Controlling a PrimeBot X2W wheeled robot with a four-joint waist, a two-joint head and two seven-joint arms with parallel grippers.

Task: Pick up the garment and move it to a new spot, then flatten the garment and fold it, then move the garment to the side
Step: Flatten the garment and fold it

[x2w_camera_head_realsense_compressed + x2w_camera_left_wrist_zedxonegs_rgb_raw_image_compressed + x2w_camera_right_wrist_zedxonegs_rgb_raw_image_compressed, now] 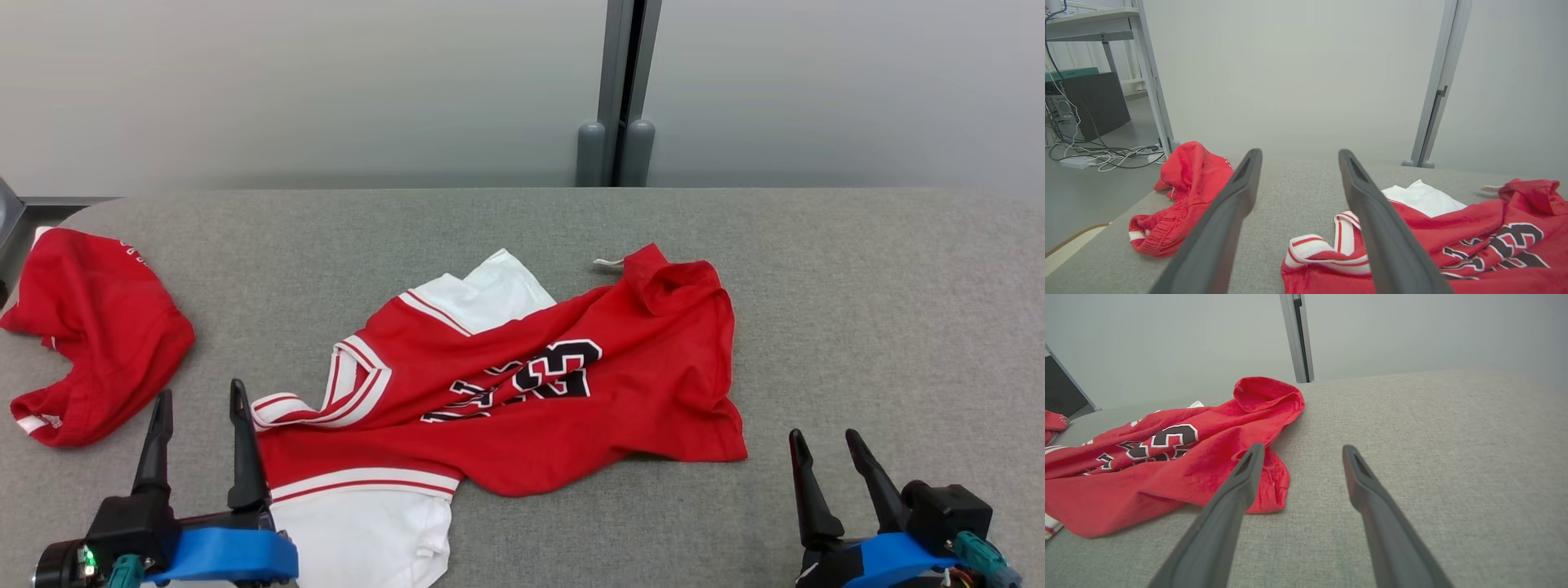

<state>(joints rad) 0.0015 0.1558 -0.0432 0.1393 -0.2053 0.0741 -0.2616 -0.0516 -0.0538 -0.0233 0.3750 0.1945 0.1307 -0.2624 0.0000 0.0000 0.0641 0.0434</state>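
Note:
A red jersey (522, 384) with white sleeves, striped trim and black numerals lies crumpled in the middle of the grey table (857, 310). It appears again as the jersey (1474, 241) and the jersey (1167, 465) in the wrist views. My left gripper (200, 396) stands open at the lower left, its fingers just left of the jersey's striped sleeve, nothing between them. My right gripper (824, 437) is open at the lower right, a short way right of the jersey's hem, holding nothing.
A second red garment (90, 335) lies bunched at the table's left edge, also seen as a red bundle (1180, 200). A grey post (620, 90) rises behind the table. Desk legs and cables (1098, 155) stand on the floor at the far left.

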